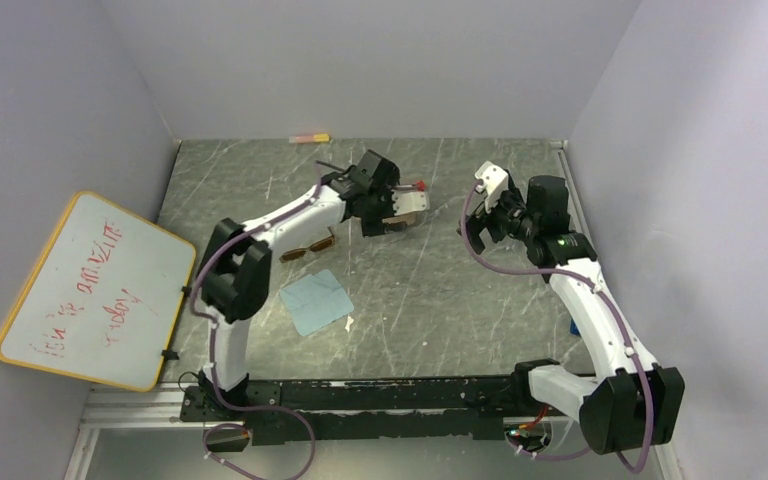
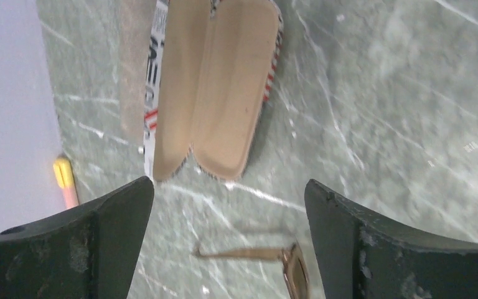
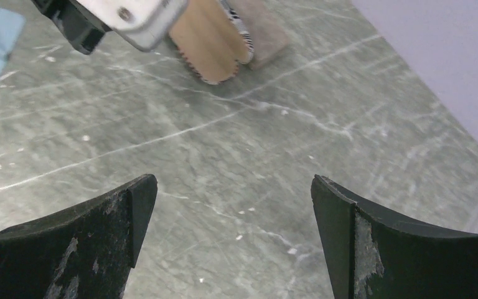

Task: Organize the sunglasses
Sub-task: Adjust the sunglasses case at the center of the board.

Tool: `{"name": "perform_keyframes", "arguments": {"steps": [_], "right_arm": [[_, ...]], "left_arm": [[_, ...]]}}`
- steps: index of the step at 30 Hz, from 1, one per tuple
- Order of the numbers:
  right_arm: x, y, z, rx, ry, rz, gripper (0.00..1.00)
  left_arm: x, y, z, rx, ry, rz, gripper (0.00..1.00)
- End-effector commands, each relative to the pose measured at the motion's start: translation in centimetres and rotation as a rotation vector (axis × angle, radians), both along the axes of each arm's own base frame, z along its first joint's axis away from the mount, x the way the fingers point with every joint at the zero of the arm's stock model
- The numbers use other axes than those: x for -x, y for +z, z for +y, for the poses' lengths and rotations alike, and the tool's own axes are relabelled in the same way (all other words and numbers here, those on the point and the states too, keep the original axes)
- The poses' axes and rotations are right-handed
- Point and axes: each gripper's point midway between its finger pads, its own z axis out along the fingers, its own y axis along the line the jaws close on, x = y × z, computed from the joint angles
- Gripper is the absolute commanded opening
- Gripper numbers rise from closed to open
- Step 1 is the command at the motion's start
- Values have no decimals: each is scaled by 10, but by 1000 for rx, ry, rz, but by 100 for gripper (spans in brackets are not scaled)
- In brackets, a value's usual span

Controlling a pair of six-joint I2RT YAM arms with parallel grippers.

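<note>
Left claw [image 2: 229,187] gapes empty above the table [image 2: 398,112], an open printed case [image 2: 215,87] ahead, amber sunglasses [image 2: 289,268] beneath; right claw [image 3: 233,180] also wide open, holding nothing.

A: The overhead view is bright and even, lit softly from above; the table [image 1: 430,300] carries only faint, soft-edged shadows.
B: Any glare?
A: A mild sheen on the marble, and the whiteboard [image 1: 95,290] looks washed pale (its red writing shows all the same).
B: And the wrist views?
A: Softer. The open case [image 2: 215,87] is slightly blurred, the thin-framed sunglasses [image 2: 292,271] more so, near the bottom edge.
</note>
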Motion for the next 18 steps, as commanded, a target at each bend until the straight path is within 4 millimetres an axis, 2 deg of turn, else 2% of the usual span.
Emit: {"name": "perform_keyframes", "arguments": {"steps": [1, 3, 4, 5, 10, 11, 12, 14, 16, 18], "right_arm": [[7, 17, 35, -54, 188, 14, 100], [8, 16, 54, -51, 263, 32, 100], [8, 18, 66, -46, 303, 31, 100], [8, 17, 78, -34, 335, 34, 100], [17, 16, 153, -25, 505, 58, 100], [15, 15, 165, -29, 520, 71, 100], [19, 14, 183, -37, 549, 93, 99], [18, 7, 210, -43, 574, 130, 96], [15, -3, 235, -62, 587, 179, 92], [9, -22, 257, -79, 581, 246, 90]], "left_arm": [[20, 66, 17, 108, 55, -95, 96], [31, 75, 35, 126, 94, -99, 96], [39, 70, 46, 128, 117, -84, 96], [45, 74, 57, 145, 141, -86, 96], [60, 93, 127, 245, 306, -112, 96], [62, 87, 142, 256, 336, -96, 96], [67, 92, 157, 279, 362, -104, 96], [74, 88, 181, 303, 421, -109, 96], [83, 82, 200, 320, 469, -104, 96], [92, 73, 210, 331, 495, -88, 96]]}}
